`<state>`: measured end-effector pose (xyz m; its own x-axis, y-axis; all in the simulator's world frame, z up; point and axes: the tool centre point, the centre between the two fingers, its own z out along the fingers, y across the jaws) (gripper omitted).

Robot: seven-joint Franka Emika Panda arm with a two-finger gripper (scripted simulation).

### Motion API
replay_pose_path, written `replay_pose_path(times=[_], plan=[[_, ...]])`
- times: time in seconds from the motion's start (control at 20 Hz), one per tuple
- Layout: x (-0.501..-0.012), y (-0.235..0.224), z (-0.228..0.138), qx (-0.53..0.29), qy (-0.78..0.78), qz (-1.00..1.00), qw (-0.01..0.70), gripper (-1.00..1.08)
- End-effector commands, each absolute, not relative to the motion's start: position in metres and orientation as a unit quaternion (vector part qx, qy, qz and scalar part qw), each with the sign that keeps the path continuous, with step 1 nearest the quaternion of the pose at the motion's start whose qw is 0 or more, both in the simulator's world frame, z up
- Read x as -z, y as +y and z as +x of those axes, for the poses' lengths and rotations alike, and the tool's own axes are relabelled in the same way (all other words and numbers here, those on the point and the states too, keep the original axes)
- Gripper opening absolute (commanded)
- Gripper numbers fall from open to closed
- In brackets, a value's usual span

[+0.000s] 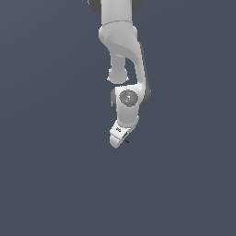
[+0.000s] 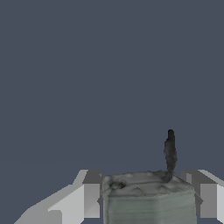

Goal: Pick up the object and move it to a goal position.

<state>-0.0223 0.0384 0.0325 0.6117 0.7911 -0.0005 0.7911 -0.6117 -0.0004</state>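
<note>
Nearest the wrist camera, a grey-green block-shaped object [image 2: 148,199] sits squeezed between the two pale fingers [image 2: 85,201], a thin black stick rising from its far corner. Going by size: the white arm [image 1: 120,46] hangs down the middle of the exterior view, then the gripper [image 1: 117,137], closed on the object, its stick just poking out on the exterior view's right. It looks light and rigid; the blocky body is the sensible hold, the stick likely fragile. No goal marker visible.
</note>
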Motion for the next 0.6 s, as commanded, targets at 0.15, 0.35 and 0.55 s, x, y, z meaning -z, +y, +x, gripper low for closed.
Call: replay_pose_path(times=[0.15, 0.35, 0.55], plan=[[-0.059, 0.069, -0.001, 0.000, -0.441, -0.897, 0.000, -1.00], [-0.079, 0.093, 0.016, 0.000, -0.441, -0.898, 0.000, -1.00], [-0.093, 0.108, 0.028, 0.000, -0.441, -0.898, 0.000, -1.00]])
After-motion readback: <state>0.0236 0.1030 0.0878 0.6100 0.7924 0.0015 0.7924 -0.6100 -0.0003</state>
